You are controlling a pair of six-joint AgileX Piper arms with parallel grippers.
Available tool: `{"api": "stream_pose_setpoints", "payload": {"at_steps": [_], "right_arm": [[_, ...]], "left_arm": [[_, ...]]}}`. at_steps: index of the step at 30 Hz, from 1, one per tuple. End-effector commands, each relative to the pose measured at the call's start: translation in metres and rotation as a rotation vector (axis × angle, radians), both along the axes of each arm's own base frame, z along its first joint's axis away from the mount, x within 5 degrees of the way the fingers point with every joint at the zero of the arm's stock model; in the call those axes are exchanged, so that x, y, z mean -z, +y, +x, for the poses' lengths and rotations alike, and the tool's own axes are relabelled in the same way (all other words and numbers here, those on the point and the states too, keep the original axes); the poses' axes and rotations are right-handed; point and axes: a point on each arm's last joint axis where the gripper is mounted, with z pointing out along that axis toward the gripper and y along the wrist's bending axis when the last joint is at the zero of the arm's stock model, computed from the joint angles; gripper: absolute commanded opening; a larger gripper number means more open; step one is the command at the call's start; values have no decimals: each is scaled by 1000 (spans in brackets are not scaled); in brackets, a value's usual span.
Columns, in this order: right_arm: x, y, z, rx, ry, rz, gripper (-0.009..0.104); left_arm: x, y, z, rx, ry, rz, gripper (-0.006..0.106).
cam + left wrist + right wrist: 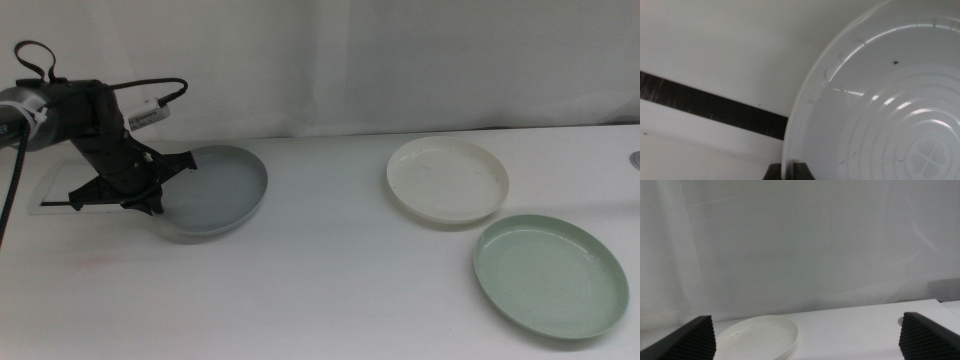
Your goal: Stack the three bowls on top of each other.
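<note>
Grey bowl [215, 190], a smooth shallow round plastic dish with a low rim, sits near the table's [320, 290] left side, tilted, its left rim pinched between the closed jaws of the left gripper [158, 205]. Cream-white bowl [447, 180] and pale green bowl [549, 275] lie flat toward the right edge, close together, both empty. Broad bare tabletop separates the grey bowl from them. Right gripper [805, 340] waits, jaws spread wide.
</note>
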Motion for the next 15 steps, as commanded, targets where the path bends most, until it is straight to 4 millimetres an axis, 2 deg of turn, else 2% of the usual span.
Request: {"api": "stream_pose_setpoints", "payload": {"at_steps": [1, 2, 3, 7, 9, 12, 15], "right_arm": [[13, 0, 1, 8, 28, -13, 103], [13, 0, 1, 8, 28, -13, 103], [13, 0, 1, 8, 28, -13, 103], [13, 0, 1, 8, 28, -13, 103], [13, 0, 1, 8, 28, -13, 103], [13, 0, 1, 8, 28, -13, 103], [13, 0, 1, 8, 28, -13, 103]], "left_arm": [[10, 0, -3, 12, 47, 14, -3], [8, 0, -3, 15, 40, 15, -3], [-11, 0, -3, 48, -5, 18, -3], [-47, -3, -8, 115, -85, 4, -3], [-72, -7, -14, 156, -123, -14, -3], [-101, -22, -33, 236, -160, -13, -3], [-110, -42, -59, 289, -184, -17, -3]]}}
